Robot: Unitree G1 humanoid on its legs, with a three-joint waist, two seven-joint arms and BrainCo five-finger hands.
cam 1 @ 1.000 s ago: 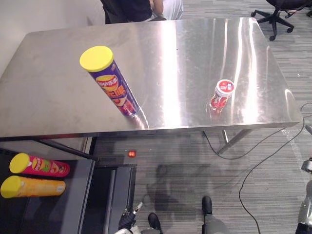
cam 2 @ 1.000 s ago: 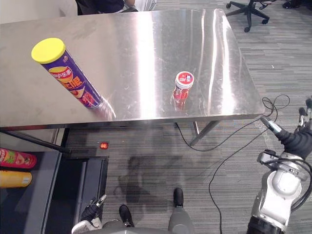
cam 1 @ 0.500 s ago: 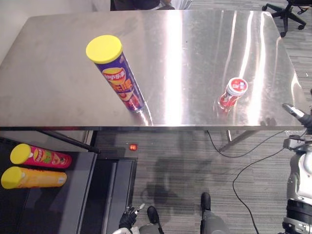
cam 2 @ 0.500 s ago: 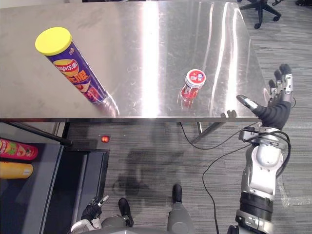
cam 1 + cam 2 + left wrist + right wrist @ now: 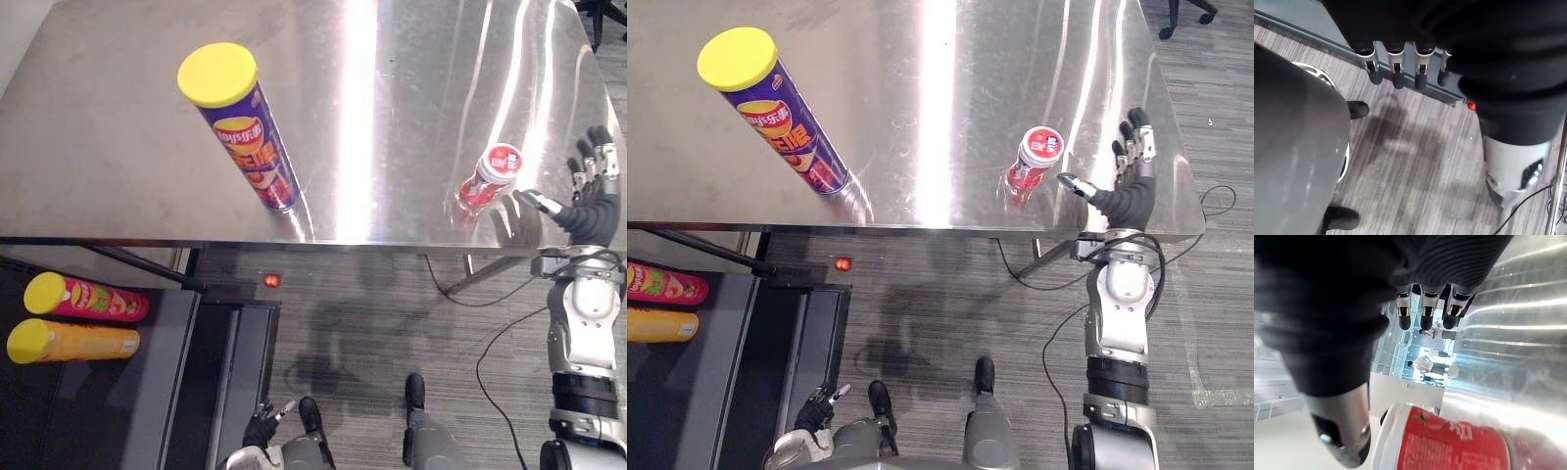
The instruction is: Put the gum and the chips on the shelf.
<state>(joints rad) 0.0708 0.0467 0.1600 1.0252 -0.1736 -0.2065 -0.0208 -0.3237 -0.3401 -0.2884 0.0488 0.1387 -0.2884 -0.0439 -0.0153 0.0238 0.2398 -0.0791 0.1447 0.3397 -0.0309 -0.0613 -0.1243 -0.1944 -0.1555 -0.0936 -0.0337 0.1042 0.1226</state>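
Right hand (image 5: 1127, 191): you had it wide open at the near edge of the table, fingers straight, holding nothing.
Thumb: it pointed at the gum jar (image 5: 1036, 157), just beside it. You could not tell if they touched.
Gum jar: it stood on the steel table (image 5: 921, 59), lid on.
Chips can (image 5: 774, 110): it stood on the table too, well apart from the jar, yellow lid on.
Shelf (image 5: 147, 382): low on your left, a pink can (image 5: 86, 299) and a yellow can (image 5: 71, 342) stood on it, side by side.
Left hand (image 5: 1396, 78): it hung low over the floor, fingers loose, empty.
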